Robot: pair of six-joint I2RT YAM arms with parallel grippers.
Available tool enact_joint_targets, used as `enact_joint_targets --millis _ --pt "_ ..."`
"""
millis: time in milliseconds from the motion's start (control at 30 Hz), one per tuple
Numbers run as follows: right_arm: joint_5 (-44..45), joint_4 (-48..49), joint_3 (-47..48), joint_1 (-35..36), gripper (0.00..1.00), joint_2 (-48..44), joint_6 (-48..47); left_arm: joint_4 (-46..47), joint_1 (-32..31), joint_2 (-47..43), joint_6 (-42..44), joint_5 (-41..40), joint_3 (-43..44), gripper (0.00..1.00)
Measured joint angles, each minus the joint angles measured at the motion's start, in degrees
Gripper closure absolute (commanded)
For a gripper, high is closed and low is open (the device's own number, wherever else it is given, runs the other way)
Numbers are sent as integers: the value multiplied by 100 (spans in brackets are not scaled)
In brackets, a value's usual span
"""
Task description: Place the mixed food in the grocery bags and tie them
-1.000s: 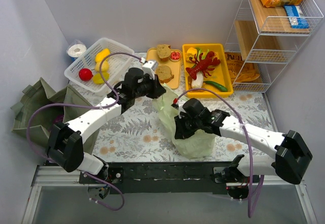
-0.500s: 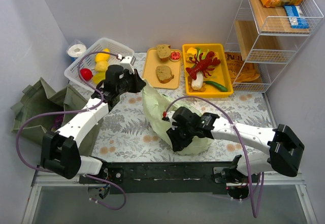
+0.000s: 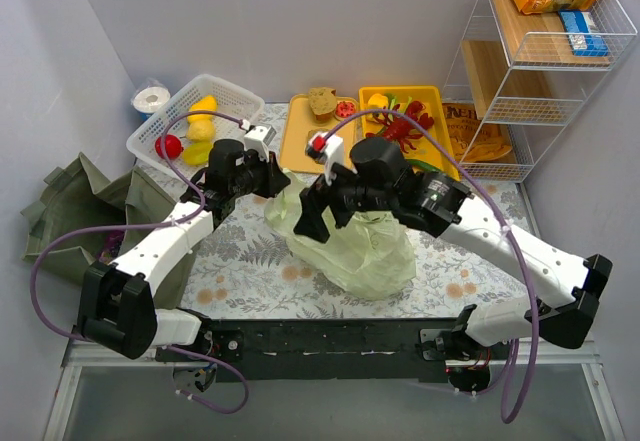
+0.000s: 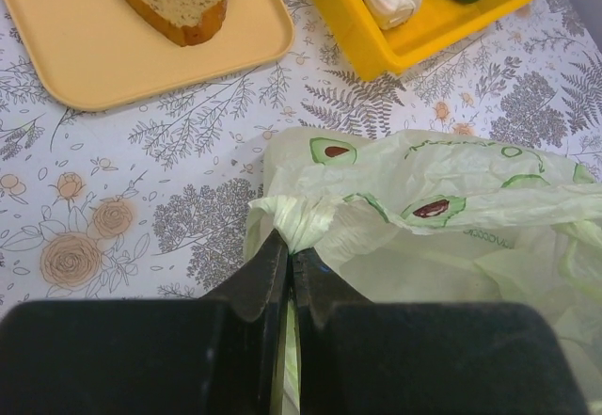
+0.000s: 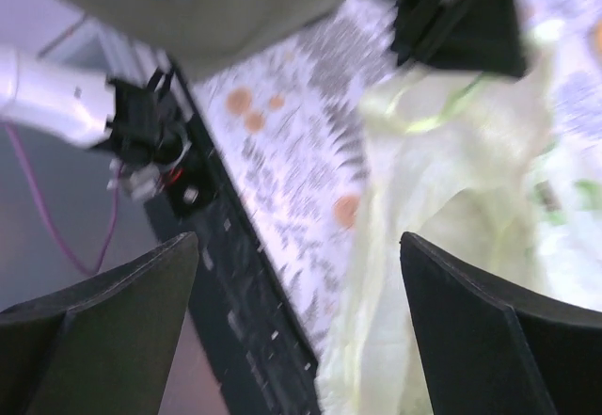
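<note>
Currently left end effector (image 4: 290,246) pinches pale-green bag (image 4: 451,236); right end effector (image 5: 296,246) gaping, empty.

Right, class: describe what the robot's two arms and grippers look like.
Both the left arm and right arm have white tubular links, bulky black joints and a looping purple cable. The left gripper and right gripper have black, wedge-shaped fingers.
</note>
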Motion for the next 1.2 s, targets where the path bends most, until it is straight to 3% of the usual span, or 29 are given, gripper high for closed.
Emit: enact_joint_targets --millis 233,500,800,1033,1200 --pt "166 238 487 -1475 5 146 -94 -50 0 -76 136 -229 0 100" --pt "262 380 872 -2951 9 1486 -98 -227 0 -299 310 -1252 -11 100" --pt "472 470 866 -3613 20 2553 -26 -278 87 -549 564 -3104 -216 100" --pt "479 866 -243 -4083 21 2356 101 -186 131 -745 667 -3652 -378 100" --pt "592 1008 -538 -4358 19 2315 66 -109 129 -743 667 -3681 -398 100"
